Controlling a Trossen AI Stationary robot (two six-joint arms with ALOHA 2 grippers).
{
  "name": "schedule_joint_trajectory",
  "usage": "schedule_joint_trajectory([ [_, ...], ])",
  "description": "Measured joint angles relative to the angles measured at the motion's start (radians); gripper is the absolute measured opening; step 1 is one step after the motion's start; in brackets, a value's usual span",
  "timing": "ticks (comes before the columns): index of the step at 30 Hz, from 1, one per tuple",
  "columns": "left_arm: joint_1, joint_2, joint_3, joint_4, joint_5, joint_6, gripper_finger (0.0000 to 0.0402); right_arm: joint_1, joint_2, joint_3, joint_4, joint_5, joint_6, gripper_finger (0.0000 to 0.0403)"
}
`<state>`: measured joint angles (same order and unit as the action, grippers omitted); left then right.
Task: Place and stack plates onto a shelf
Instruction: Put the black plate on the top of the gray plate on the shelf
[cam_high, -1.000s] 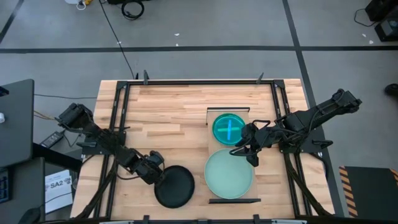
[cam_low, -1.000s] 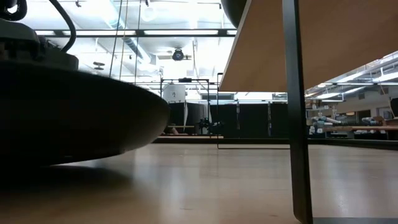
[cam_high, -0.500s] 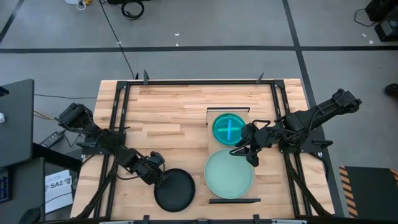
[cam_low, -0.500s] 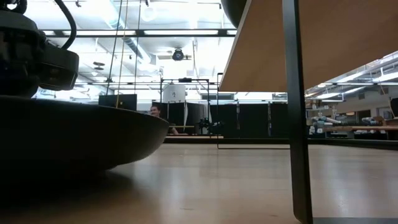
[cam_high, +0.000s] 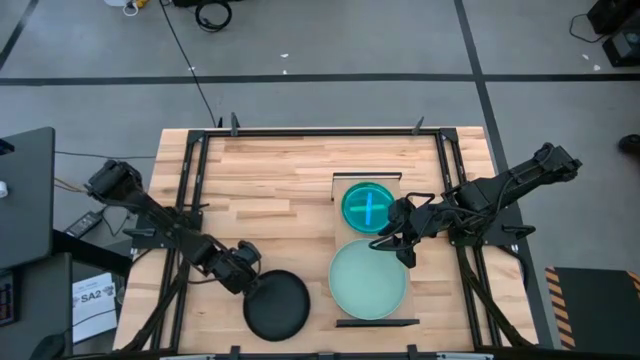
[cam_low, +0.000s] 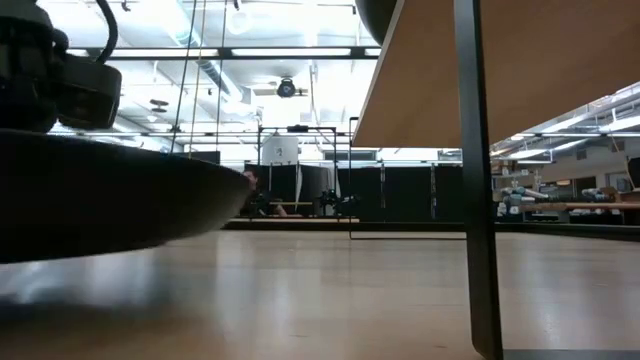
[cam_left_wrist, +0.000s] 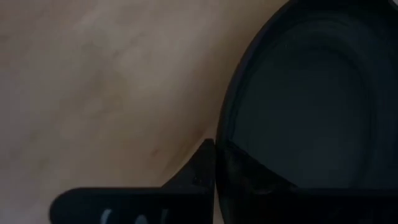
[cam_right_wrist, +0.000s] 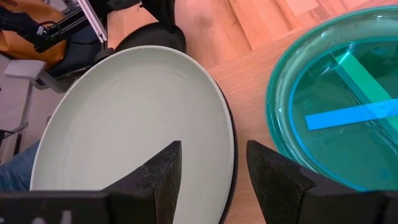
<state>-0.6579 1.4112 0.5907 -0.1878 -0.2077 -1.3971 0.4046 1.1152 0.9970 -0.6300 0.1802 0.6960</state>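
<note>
The narrow pale wood shelf (cam_high: 345, 225) carried a large pale mint plate (cam_high: 368, 279) at its near end and a smaller translucent teal-blue plate (cam_high: 368, 204) behind it. Left of the shelf, the left gripper (cam_high: 250, 281) clamped the rim of a round matte black plate (cam_high: 277, 305), which had shifted slightly nearer the table's front edge. The right gripper (cam_high: 392, 243) hovered between the shelf's plates, fingers spread.

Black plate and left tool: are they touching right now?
Touching. In the left wrist view the left tool clamps the black plate's rim; the low view shows the plate lifted off the table.
</note>
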Motion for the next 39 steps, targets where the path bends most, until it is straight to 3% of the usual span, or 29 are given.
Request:
schedule_joint_trajectory([
  [8, 0.000, -0.101, 0.000, -0.077, -0.003, 0.032, 0.0017, 0.000, 0.000, 0.000, 0.000, 0.000, 0.000, 0.0186],
  [25, 0.000, -0.437, 0.002, -0.245, -0.056, 0.111, 0.0020, 0.000, 0.000, 0.000, 0.006, 0.000, 0.000, 0.0186],
  [31, 0.000, -0.533, 0.002, -0.299, -0.154, 0.111, 0.0021, 0.000, 0.000, 0.000, 0.008, 0.000, 0.000, 0.0186],
  [39, 0.000, -0.621, 0.002, -0.373, -0.409, 0.111, 0.0019, 0.000, 0.000, 0.000, 0.008, 0.000, 0.000, 0.0186],
])
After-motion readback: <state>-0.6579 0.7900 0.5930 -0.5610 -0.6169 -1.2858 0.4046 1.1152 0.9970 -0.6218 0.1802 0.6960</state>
